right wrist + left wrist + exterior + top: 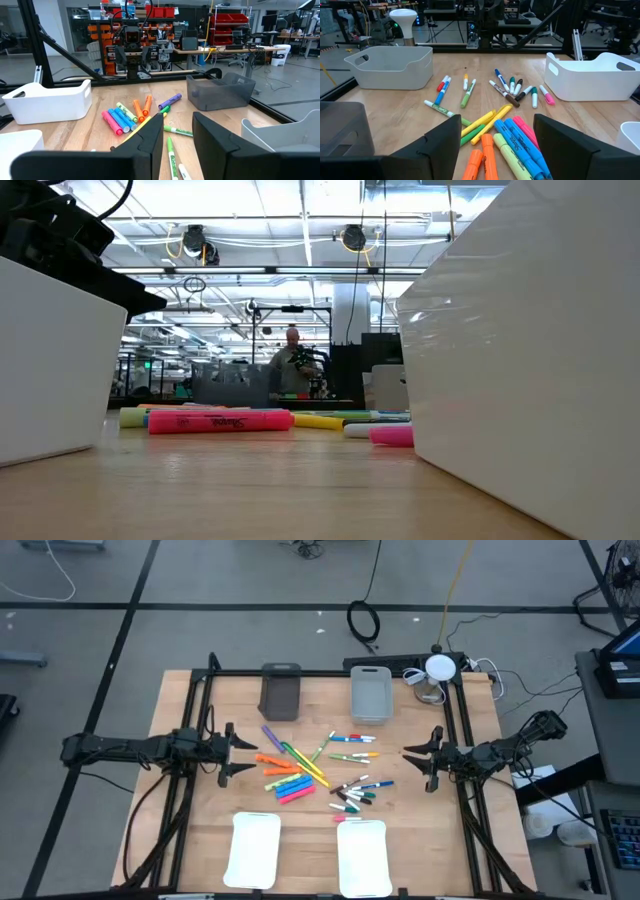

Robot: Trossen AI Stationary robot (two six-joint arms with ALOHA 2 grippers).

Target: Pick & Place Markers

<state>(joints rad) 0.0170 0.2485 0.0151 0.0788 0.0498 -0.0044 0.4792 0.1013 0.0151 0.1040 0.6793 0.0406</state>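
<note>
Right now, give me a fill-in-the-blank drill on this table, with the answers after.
1. The markers lie between the left gripper and the ____ gripper.
2. At the table's far edge stand two grey ____, one dark and one light.
3. The two white trays hold ____ markers.
4. The left gripper's fingers are ____ and hold nothing.

Answers: right; bins; no; open

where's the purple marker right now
In the high view the purple marker lies on the table's left-centre, at the far end of the chunky marker pile, just in front of the dark grey bin and beside the green marker.
</note>
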